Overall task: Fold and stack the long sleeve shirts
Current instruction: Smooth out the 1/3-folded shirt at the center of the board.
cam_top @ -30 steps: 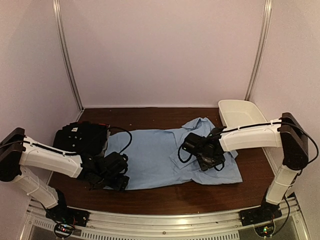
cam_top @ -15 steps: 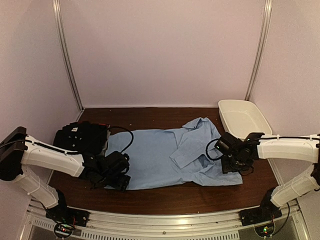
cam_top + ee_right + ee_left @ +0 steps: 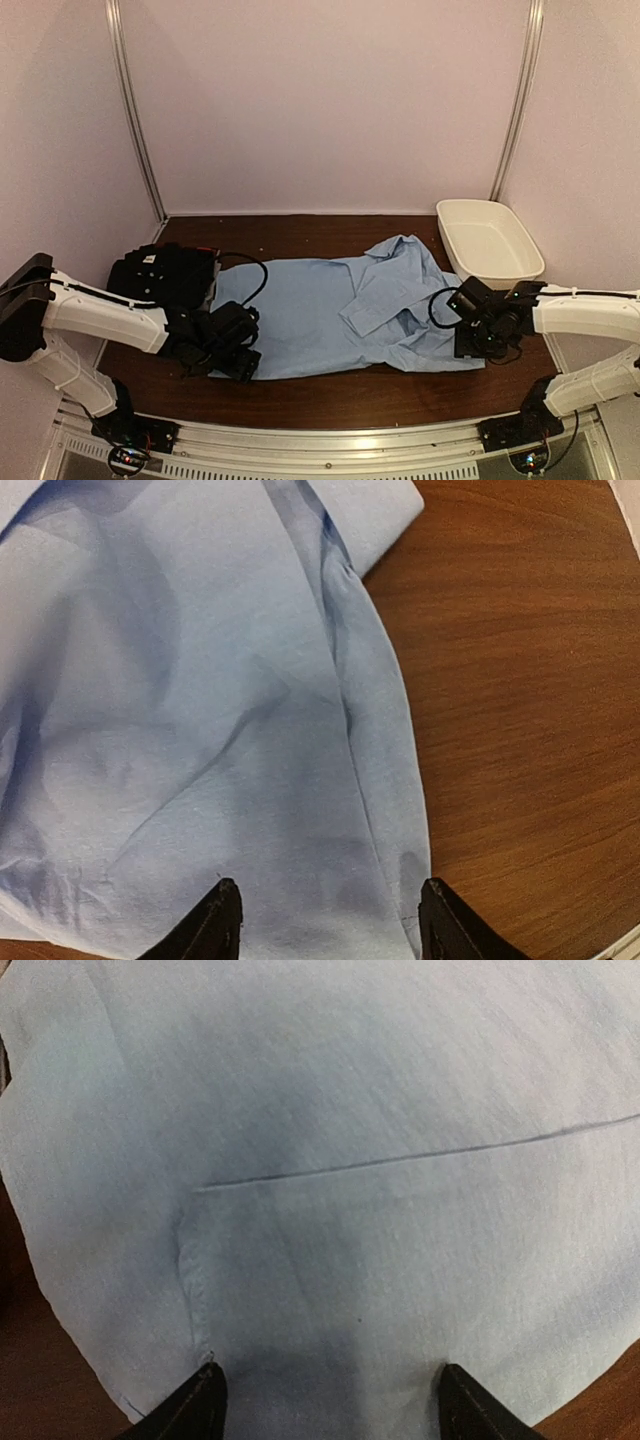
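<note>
The light blue collared shirt (image 3: 310, 310) lies spread across the middle of the table, with its right part folded over itself. A black shirt (image 3: 165, 272) sits bunched at the left back. My left gripper (image 3: 235, 362) is low over the blue shirt's near left corner. In the left wrist view that gripper (image 3: 330, 1405) stands open, with flat blue cloth (image 3: 350, 1110) under its tips. My right gripper (image 3: 470, 345) is over the shirt's near right corner. In the right wrist view it (image 3: 330, 915) is open above the hem (image 3: 390, 780), holding nothing.
A white oval tub (image 3: 488, 240) stands at the back right, just behind the right arm. Brown tabletop (image 3: 520, 680) shows to the right of the shirt's edge. Pale walls and two metal posts close in the back and sides.
My right arm has drawn back from the middle of the blue shirt to its near right corner. The left arm and both shirts have stayed where they were.
</note>
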Action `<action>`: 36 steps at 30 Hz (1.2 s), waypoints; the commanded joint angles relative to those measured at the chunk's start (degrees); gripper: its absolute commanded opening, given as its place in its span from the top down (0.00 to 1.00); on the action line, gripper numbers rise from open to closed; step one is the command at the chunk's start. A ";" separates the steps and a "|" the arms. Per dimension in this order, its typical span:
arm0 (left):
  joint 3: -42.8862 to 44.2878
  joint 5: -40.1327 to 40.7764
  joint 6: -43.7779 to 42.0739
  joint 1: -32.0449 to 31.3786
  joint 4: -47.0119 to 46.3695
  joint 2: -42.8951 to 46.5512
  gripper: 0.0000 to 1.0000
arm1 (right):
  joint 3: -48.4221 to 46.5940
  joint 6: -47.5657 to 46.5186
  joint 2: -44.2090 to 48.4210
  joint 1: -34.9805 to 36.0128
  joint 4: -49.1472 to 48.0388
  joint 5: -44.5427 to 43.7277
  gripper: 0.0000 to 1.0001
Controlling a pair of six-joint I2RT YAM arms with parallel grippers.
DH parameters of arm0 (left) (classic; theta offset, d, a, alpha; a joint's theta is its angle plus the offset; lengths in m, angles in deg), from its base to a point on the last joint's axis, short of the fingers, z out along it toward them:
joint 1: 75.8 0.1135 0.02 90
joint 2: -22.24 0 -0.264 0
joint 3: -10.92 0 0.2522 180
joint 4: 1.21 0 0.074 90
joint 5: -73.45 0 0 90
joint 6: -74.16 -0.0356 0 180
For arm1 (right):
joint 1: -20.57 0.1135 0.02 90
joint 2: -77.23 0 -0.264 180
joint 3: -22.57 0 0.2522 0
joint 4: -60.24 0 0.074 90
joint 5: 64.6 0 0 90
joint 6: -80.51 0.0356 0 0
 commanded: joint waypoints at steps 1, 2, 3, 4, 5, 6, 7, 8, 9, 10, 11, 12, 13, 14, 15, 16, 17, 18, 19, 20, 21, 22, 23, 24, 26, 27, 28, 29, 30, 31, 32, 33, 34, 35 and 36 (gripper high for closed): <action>0.35 -1.72 -1.56 0.37 -0.24 -0.30 0.26 | 2.73 4.34 2.73 -1.38 0.00 0.49 0.40; 0.52 -2.02 -1.71 0.36 -0.33 -0.34 0.26 | 3.10 4.58 3.24 -1.53 -0.39 0.99 0.41; 0.69 -2.29 -1.95 0.36 -0.42 -0.46 0.26 | 3.34 4.82 3.58 -1.72 -0.66 1.30 0.42; 0.92 -2.49 -2.14 0.34 -0.51 -0.58 0.26 | 3.37 5.16 3.66 -1.85 -0.46 1.38 0.43; 1.10 -2.70 -2.39 0.36 -0.63 -0.74 0.26 | 3.33 5.39 3.72 -2.01 -0.39 1.45 0.44; 1.35 -2.79 -2.73 0.35 -0.64 -0.97 0.26 | 3.23 5.43 3.41 -2.21 -0.37 1.48 0.45; 1.65 -2.90 -3.00 0.36 -0.64 -1.29 0.26 | 3.08 5.46 2.95 -2.44 -0.16 1.48 0.47; 1.95 -3.13 -3.22 0.42 -0.60 -1.49 0.26 | 2.96 5.39 2.40 -2.62 -0.15 1.63 0.48; 2.29 -3.38 -3.44 0.39 -0.65 -1.68 0.26 | 2.84 5.16 1.68 -2.97 -0.25 2.02 0.49; 2.57 -3.67 -3.63 0.37 -0.62 -1.88 0.26 | 2.68 4.99 0.86 -3.16 -0.16 2.16 0.50; 2.91 -3.94 -3.90 0.36 -0.66 -2.16 0.26 | 2.53 4.93 0.15 -3.33 -0.11 2.31 0.51; 3.19 -4.22 -4.14 0.36 -0.85 -2.38 0.26 | 2.44 4.82 -0.67 -3.52 -0.12 2.49 0.51; 3.45 -4.53 -4.39 0.36 -0.98 -2.61 0.26 | 2.35 4.66 -1.48 -3.69 -0.33 2.85 0.51; 3.78 -4.77 -4.67 0.36 -1.00 -2.82 0.26 | 2.24 4.63 -2.15 -3.77 -0.29 3.02 0.52; 4.02 -5.00 -4.91 0.36 -1.05 -3.15 0.26 | 2.23 4.66 -2.73 -3.75 -0.35 3.17 0.52; 4.33 -5.21 -5.13 0.41 -1.11 -3.42 0.26 | 2.27 4.60 -3.16 -3.85 -0.38 3.35 0.52; 4.59 -5.33 -5.40 0.37 -1.17 -3.81 0.26 | 2.24 4.42 -3.58 -3.97 -0.52 3.59 0.52; 4.82 -5.48 -5.64 0.42 -1.26 -4.16 0.26 | 2.22 4.32 -3.88 -4.00 -0.58 3.83 0.53; 4.97 -5.68 -5.86 0.37 -1.51 -4.46 0.26 | 2.39 4.18 -4.16 -4.07 -0.89 4.11 0.54; 5.14 -5.81 -6.08 0.43 -1.65 -4.84 0.26 | 2.57 3.92 -4.37 -4.05 -1.07 4.44 0.56; 5.32 -6.03 -6.34 0.45 -1.84 -5.25 0.26 | 2.75 3.79 -4.41 -4.10 -1.32 4.89 0.58; 5.44 -6.08 -6.52 0.45 -1.87 -5.64 0.26 | 2.91 3.61 -4.30 -4.09 -1.48 5.43 0.60; 5.55 -6.13 -6.64 0.46 -1.91 -6.07 0.26 | 3.13 3.52 -4.01 -4.09 -1.67 5.87 0.64; 5.57 -6.19 -6.65 0.53 -1.97 -6.44 0.26 | 3.31 3.41 -3.53 -4.07 -1.70 6.10 0.66; 5.44 -6.29 -6.58 0.69 -1.93 -7.10 0.26 | 3.14 3.54 -2.50 -4.09 -1.44 6.31 0.72; 5.23 -6.30 -6.41 0.85 -1.95 -7.16 0.26 | 3.07 3.54 -2.00 -4.09 -1.27 6.29 0.74; 5.02 -6.45 -6.16 1.05 -1.92 -7.21 0.26 | 2.97 3.51 -1.63 -4.06 -1.06 6.21 0.77; 4.70 -6.56 -5.90 1.27 -1.95 -7.10 0.26 | 2.74 3.50 -1.44 -4.10 -0.74 6.09 0.80; 4.42 -6.66 -5.63 1.44 -1.94 -6.92 0.26 | 2.39 3.54 -1.42 -4.06 -0.30 5.81 0.83; 4.07 -6.71 -5.49 1.68 -1.94 -6.59 0.26 | 2.16 3.43 -1.42 -4.06 -0.01 5.55 0.85; 3.86 -6.83 -5.32 1.98 -1.93 -6.40 0.26 | 2.05 3.29 -1.54 -4.05 0.12 5.45 0.88; 3.62 -6.93 -5.24 2.17 -1.90 -6.26 0.26 | 2.01 3.12 -1.70 -4.10 0.08 5.29 0.91; 3.43 -6.98 -5.16 2.44 -1.78 -6.01 0.26 | 1.88 3.01 -1.89 -4.04 0.20 5.07 0.94; 3.08 -7.14 -4.99 2.65 -1.71 -5.85 0.26 | 1.59 2.91 -2.19 -4.08 0.43 4.74 0.98; 2.71 -7.19 -4.80 2.88 -1.62 -5.73 0.26 | 1.18 2.82 -2.47 -4.03 0.84 4.27 1.00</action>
